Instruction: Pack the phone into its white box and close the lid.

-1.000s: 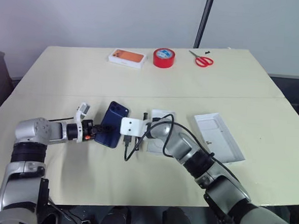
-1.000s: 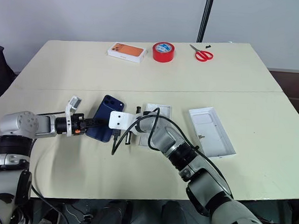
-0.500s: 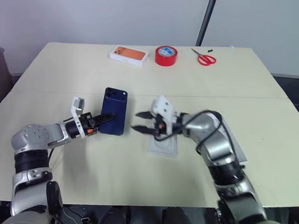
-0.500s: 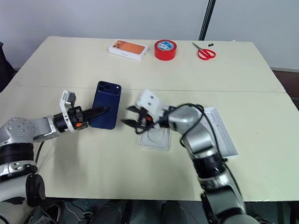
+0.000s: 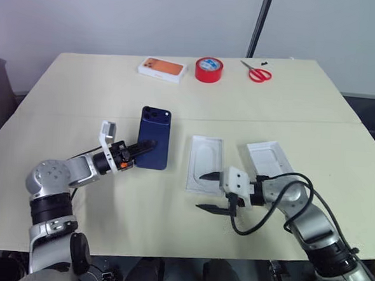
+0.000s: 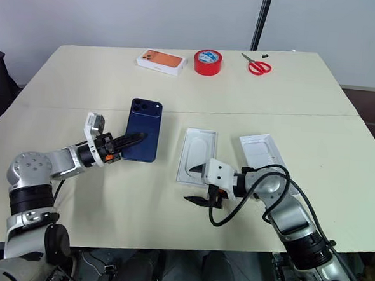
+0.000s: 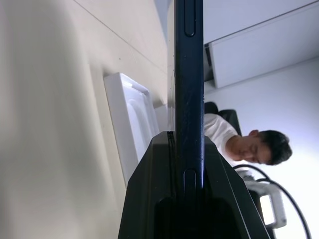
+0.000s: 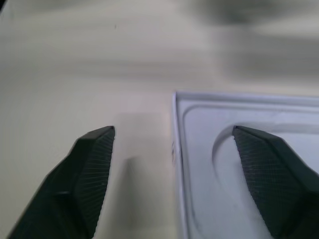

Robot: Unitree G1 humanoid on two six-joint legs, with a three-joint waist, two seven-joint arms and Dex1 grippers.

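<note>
The left gripper (image 5: 141, 149) is clamping the phone (image 5: 154, 145) by its left long side, fingers pressed together on the slim edge. The phone is sitting just to the left of the open white box base, apart from it. Its long axis is running near to far, almost parallel to the base's. Its glossy back is facing up toward the head camera, and its camera cluster is pointing to the far end. Whether it is touching the table (image 5: 113, 98) I cannot tell.

The right gripper (image 5: 201, 192) is hovering at the base's near end with its fingers (image 8: 92, 164) spread wide, gripping nothing; one finger is reaching over the base's oval hollow, the other over bare table.

The lid (image 5: 270, 159) is lying just right of the base, hollow side up, showing a faint rounded outline inside. Far beyond the base, an orange-topped carton (image 5: 160, 68), red tape (image 5: 208, 70) and scissors (image 5: 256, 73) are lying in a row.
</note>
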